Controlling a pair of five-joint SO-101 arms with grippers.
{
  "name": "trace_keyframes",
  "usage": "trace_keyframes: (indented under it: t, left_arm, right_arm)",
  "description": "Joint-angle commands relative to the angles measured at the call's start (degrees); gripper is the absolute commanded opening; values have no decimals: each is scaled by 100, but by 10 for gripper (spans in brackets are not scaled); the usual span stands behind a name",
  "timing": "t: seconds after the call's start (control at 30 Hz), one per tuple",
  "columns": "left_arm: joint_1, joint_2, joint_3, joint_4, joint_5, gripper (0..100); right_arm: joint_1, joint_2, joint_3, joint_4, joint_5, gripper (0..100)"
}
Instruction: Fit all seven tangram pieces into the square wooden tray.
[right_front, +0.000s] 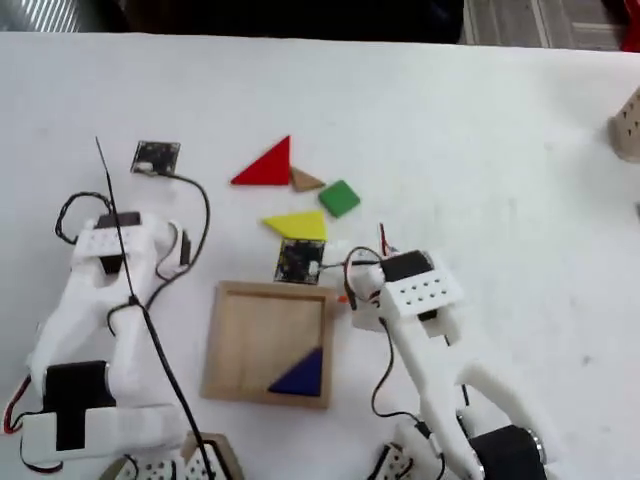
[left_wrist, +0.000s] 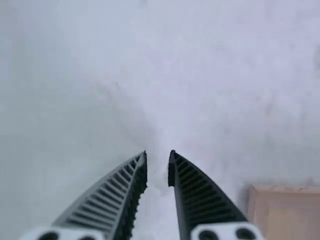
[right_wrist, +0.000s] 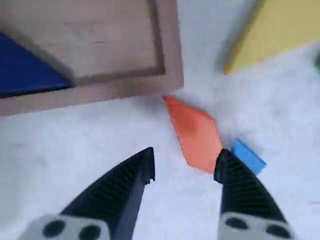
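The square wooden tray (right_front: 225, 340) lies at the table's front with a dark blue triangle (right_front: 300, 375) in its near right corner. Behind it lie a red triangle (right_front: 265, 165), a small brown triangle (right_front: 305, 180), a green square (right_front: 340, 197) and a yellow triangle (right_front: 297, 225). My right gripper (right_wrist: 185, 170) is open just outside the tray's far right corner (right_wrist: 170, 80). An orange parallelogram (right_wrist: 195, 135) lies between its fingers, close to one fingertip (right_wrist: 227, 165), with a light blue piece (right_wrist: 247, 155) beside it. My left gripper (left_wrist: 157, 165) hangs over bare table left of the tray (left_wrist: 285, 210), open by a narrow gap and holding nothing.
The left arm (right_front: 110, 250) stands left of the tray and the right arm (right_front: 420, 290) to its right. A black board (right_front: 155, 157) on a cable lies at the back left. A pegged wooden block (right_front: 628, 125) sits at the far right edge.
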Motion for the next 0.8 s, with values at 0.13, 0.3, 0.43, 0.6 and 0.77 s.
trace_keyframes:
  t: [0.13, 0.3, 0.43, 0.6, 0.77]
  left_arm:
    - [110, -66, -88, -97, -62, 94]
    - [110, -66, -88, -114, -62, 94]
    - [110, -57, -88, -123, -62, 94]
    - [110, -57, -88, -123, -62, 94]
    - [110, -57, -88, -123, -62, 94]
  right_arm:
    - [-75, 409, -387, -154, 316, 199]
    - [22, 1279, -1002, -22, 316, 198]
    - [-13, 1842, -1240, -66, 316, 198]
    - [145, 2264, -1574, -48, 308, 198]
    - [224, 2501, -1644, -66, 308, 198]
